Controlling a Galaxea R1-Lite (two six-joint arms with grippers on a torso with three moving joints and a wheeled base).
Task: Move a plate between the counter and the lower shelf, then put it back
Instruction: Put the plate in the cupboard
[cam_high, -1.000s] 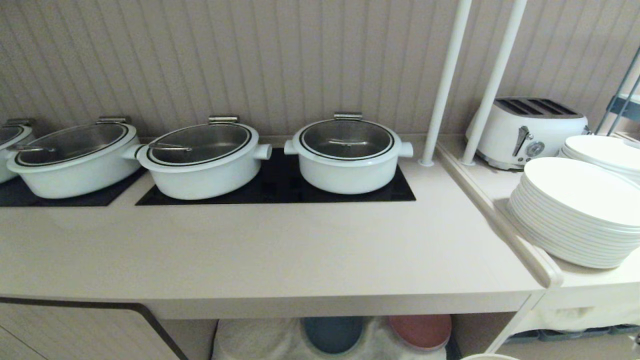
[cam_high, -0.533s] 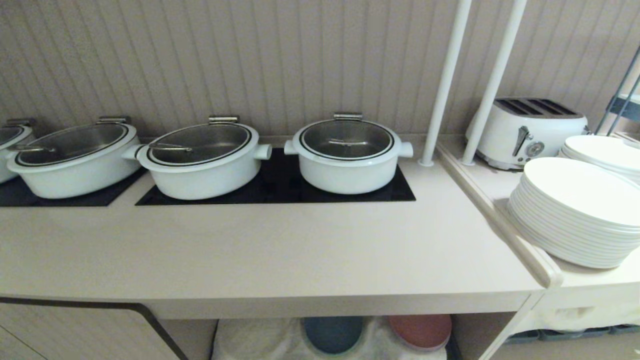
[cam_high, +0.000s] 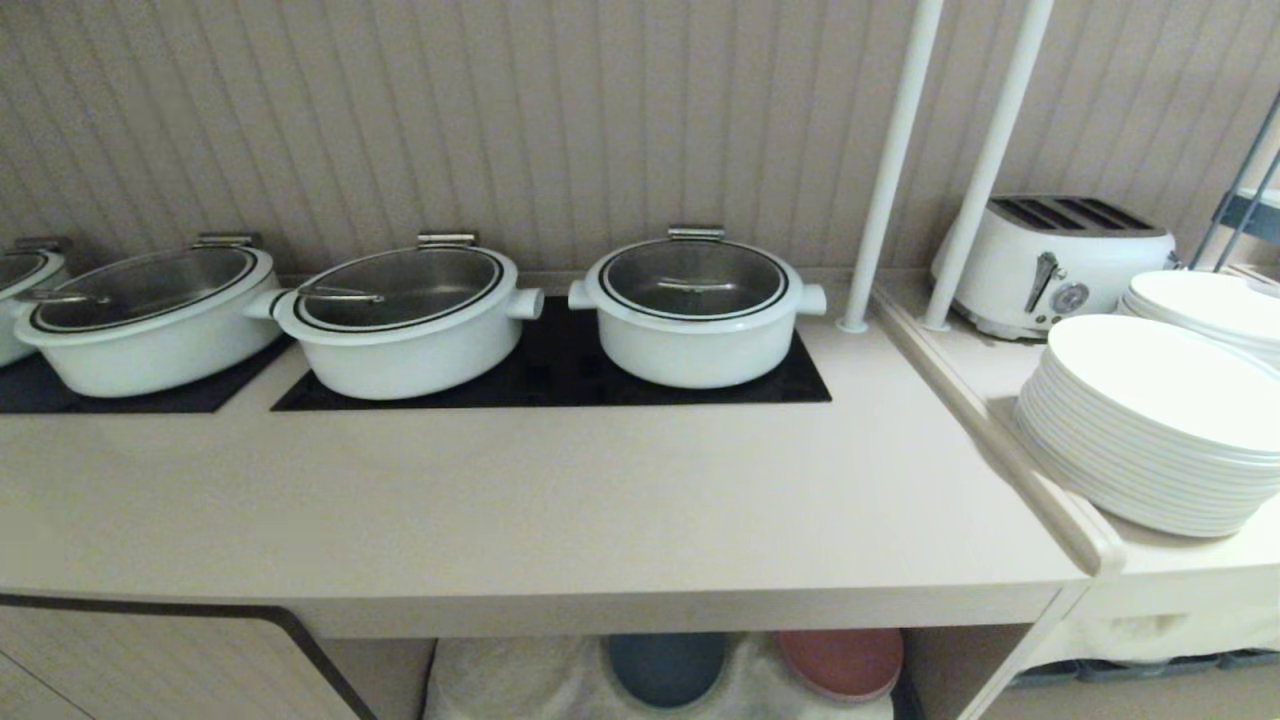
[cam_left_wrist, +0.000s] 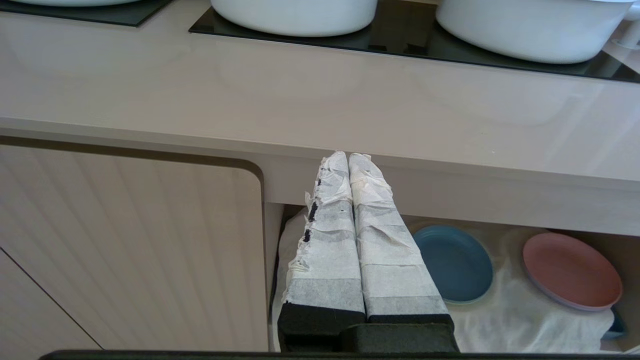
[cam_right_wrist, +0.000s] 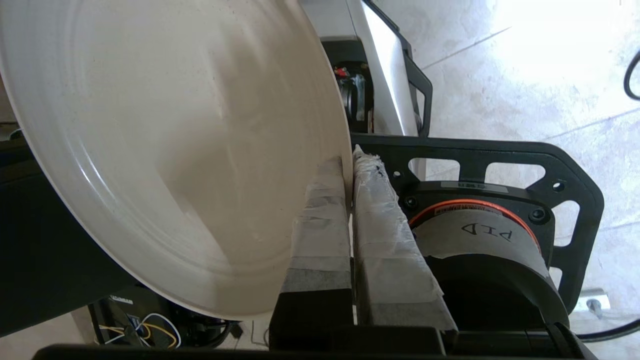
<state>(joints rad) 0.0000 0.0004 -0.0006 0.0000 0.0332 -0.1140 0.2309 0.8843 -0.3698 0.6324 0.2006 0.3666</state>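
- Cream plate (cam_right_wrist: 165, 150) shows only in the right wrist view, its rim pinched between the taped fingers (cam_right_wrist: 320, 220) of the right gripper (cam_right_wrist: 348, 165), held roughly level over the robot's base and the floor.
- Neither arm appears in the head view; the beige worktop (cam_high: 520, 500) lies bare in front of four white pots (cam_high: 695, 310).
- Left gripper (cam_left_wrist: 348, 157), fingers pressed together and holding nothing, sits just before the worktop's front edge.
- Under that edge, a blue plate (cam_left_wrist: 452, 262) and a pink plate (cam_left_wrist: 572, 270) rest on the lower shelf's white cloth (cam_left_wrist: 510, 310).
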